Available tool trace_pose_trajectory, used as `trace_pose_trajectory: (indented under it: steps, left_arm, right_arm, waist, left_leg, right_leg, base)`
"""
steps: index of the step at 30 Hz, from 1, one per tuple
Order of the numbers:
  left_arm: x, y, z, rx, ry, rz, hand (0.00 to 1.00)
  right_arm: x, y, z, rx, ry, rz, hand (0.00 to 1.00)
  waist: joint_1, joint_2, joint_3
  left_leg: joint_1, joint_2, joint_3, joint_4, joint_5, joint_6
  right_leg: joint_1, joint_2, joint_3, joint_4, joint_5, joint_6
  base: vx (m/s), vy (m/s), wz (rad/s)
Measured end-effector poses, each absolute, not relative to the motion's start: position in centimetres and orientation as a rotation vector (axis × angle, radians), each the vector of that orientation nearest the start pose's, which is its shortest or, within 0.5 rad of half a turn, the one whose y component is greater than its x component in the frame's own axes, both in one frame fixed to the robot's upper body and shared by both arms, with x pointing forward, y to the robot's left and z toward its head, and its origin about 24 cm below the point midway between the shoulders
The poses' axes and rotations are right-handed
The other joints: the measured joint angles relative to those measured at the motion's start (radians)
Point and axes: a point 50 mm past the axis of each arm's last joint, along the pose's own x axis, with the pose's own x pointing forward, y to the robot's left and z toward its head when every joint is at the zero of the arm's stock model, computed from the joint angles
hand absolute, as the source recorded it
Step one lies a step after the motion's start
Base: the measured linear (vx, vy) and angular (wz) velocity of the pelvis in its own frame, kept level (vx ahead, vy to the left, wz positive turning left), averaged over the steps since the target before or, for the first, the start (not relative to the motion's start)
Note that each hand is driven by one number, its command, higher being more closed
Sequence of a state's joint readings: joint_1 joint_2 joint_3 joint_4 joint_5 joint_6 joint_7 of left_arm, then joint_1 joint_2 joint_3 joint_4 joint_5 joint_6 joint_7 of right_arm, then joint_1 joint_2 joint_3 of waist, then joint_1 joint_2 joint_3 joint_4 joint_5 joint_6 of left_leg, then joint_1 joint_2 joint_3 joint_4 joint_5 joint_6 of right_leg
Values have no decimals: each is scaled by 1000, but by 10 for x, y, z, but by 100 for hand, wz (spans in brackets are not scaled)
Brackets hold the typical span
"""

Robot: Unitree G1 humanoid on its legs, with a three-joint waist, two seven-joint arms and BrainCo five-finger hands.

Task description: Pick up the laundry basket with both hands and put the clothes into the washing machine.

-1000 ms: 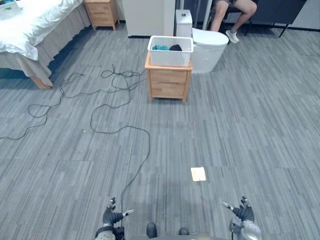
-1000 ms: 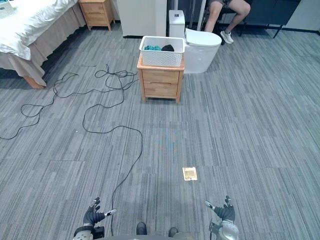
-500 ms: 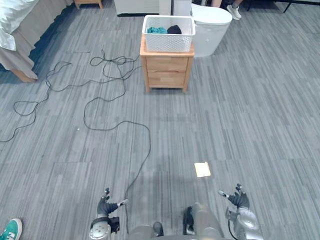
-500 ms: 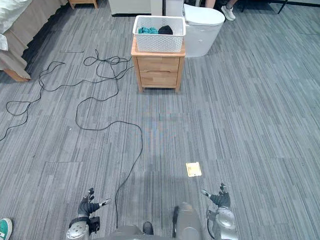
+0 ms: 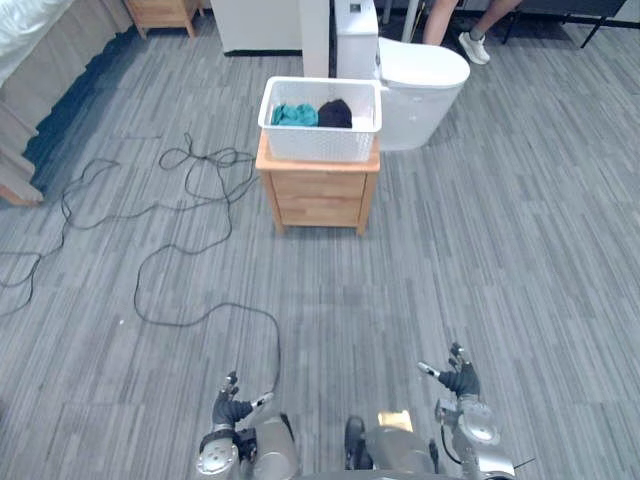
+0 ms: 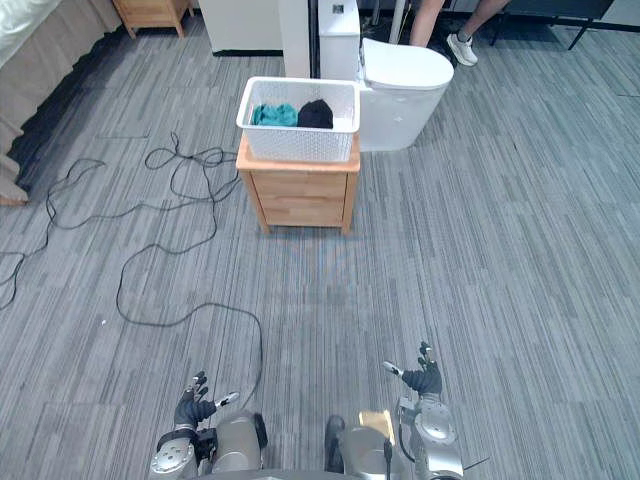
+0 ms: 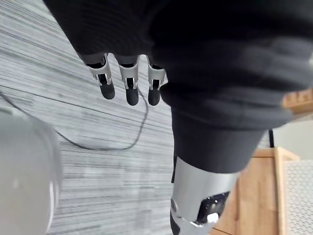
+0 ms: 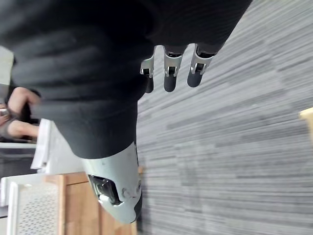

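left robot hand (image 5: 232,402): low at the near edge, fingers (image 7: 127,84) loosely spread, holds nothing
right robot hand (image 5: 458,378): same, fingers (image 8: 168,74) relaxed and apart, empty
laundry basket (image 5: 318,146): white perforated plastic, on a small wooden surface (image 5: 318,188), well apart from both hands
clothes: teal piece (image 5: 293,114) beside a dark piece (image 5: 334,112), lying low inside the basket
handling: probably light; walls look stiff but likely flex if squeezed; smooth plastic may slip; load is soft and won't shift much
where to hold: the two short ends under the rim, one robot hand each, kept level
behind: white toilet-shaped unit (image 5: 422,84); a person's shoe (image 5: 475,47)
change vs earlier: whole view has shifted, so the camera moved; basket now sits lower and larger in frame, still on the surface; both hands still low and empty
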State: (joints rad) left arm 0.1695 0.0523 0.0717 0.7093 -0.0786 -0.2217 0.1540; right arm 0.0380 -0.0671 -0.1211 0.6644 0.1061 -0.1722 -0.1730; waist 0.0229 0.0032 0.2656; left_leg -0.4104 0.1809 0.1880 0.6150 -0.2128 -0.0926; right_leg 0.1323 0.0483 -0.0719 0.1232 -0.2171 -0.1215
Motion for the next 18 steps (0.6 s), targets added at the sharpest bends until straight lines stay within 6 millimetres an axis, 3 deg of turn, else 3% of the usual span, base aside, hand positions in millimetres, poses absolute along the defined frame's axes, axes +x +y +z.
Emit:
trace_pose_trajectory:
  steps: [1,2,3,4,5,6,7,8,9,10,11,12,15,16,17,18]
  left_arm:
    - [138,199,-117,10,653,331,0]
    - [136,199,-119,10,663,331,0]
    - [135,198,-120,5,670,333,0]
    - [134,199,-122,8,680,337,0]
    - [132,199,-123,11,692,333,0]
    - [131,200,-124,15,697,333,0]
    - [132,202,-124,23,696,330,0]
    - [133,204,-125,37,705,325,0]
    - [131,209,-126,63,727,319,0]
    - [129,209,-128,66,741,318,0]
    - [126,211,-129,71,755,320,0]
    - [127,212,-129,76,751,321,0]
    - [135,212,-126,75,727,315,0]
    - [136,211,-125,74,724,313,0]
    - [136,212,-125,76,723,313,0]
    - [136,213,-125,82,724,312,0]
  right_arm:
    - [191,-207,-94,14,538,-359,0]
    - [190,-210,-94,3,542,-363,0]
    - [186,-213,-97,-15,559,-363,0]
    - [182,-213,-100,-16,581,-365,0]
    - [179,-213,-102,-18,591,-368,0]
    - [172,-212,-106,-17,615,-371,0]
    - [167,-211,-110,-16,634,-375,0]
    - [157,-211,-115,-7,667,-389,0]
    - [151,-207,-119,-4,699,-383,0]
    - [151,-205,-120,-3,703,-375,0]
    - [151,-202,-120,-9,703,-358,0]
    - [154,-199,-118,-17,688,-342,0]
    - [159,-199,-114,-24,658,-331,0]
    - [158,-198,-114,-23,658,-332,0]
    - [157,-200,-114,-25,657,-335,0]
    - [154,-200,-115,-25,664,-339,0]
  waist:
    - [9,-3,1]
    - [16,11,-7]
    - [23,21,-16]
    - [21,10,-27]
    - [6,-1,-38]
    - [-6,-20,-43]
    - [-12,-36,-45]
    - [-21,-57,-46]
    - [-39,-70,-44]
    - [-41,-68,-43]
    - [-43,-60,-39]
    - [-47,-49,-37]
    - [-62,-28,-31]
    - [-65,-27,-31]
    - [-66,-36,-36]
    - [-65,-43,-40]
  left_leg:
    - [7,-29,-9,-226,45,-22]
    - [8,-42,-22,-362,93,-20]
    - [-5,-46,-42,-361,189,10]
    - [-11,-66,-45,-326,235,49]
    - [-11,-92,-44,-286,241,82]
    - [0,-118,-43,-261,205,120]
    - [19,-137,-42,-253,183,126]
    - [59,-175,-45,-243,149,142]
    - [137,-208,-56,-229,85,165]
    - [178,-213,-58,-229,63,171]
    - [272,-215,-62,-254,38,180]
    - [358,-212,-82,-307,35,180]
    - [475,-188,-101,-385,35,180]
    - [505,-182,-104,-402,35,179]
    - [531,-181,-105,-407,18,150]
    - [539,-183,-103,-405,1,123]
  right_leg:
    - [48,-12,21,-36,-11,28]
    - [72,-12,35,-61,-23,58]
    - [106,-21,52,-72,-54,100]
    - [116,-42,52,-45,-70,124]
    - [73,-75,45,84,-94,165]
    - [17,-102,42,235,-103,182]
    - [-23,-125,41,355,-93,198]
    - [-91,-163,39,553,-28,263]
    - [-178,-205,34,833,68,274]
    - [-213,-215,26,915,48,245]
    - [-262,-222,-10,995,12,192]
    - [-308,-217,-50,983,-16,159]
    - [-395,-182,-120,773,-63,158]
    - [-422,-167,-124,596,-57,166]
    - [-428,-146,-119,381,-7,178]
    - [-426,-140,-108,282,50,171]
  base:
    - [417,115,-74]
    - [632,246,-91]
    - [553,246,-74]
    - [712,327,-50]
    - [650,282,-9]
    - [660,266,12]
    - [668,240,32]
    - [808,230,65]
    - [673,187,61]
    - [771,176,38]
    - [592,111,9]
    - [696,113,17]
    - [434,1,43]
    - [591,-69,53]
    - [500,-79,55]
    - [487,-117,63]
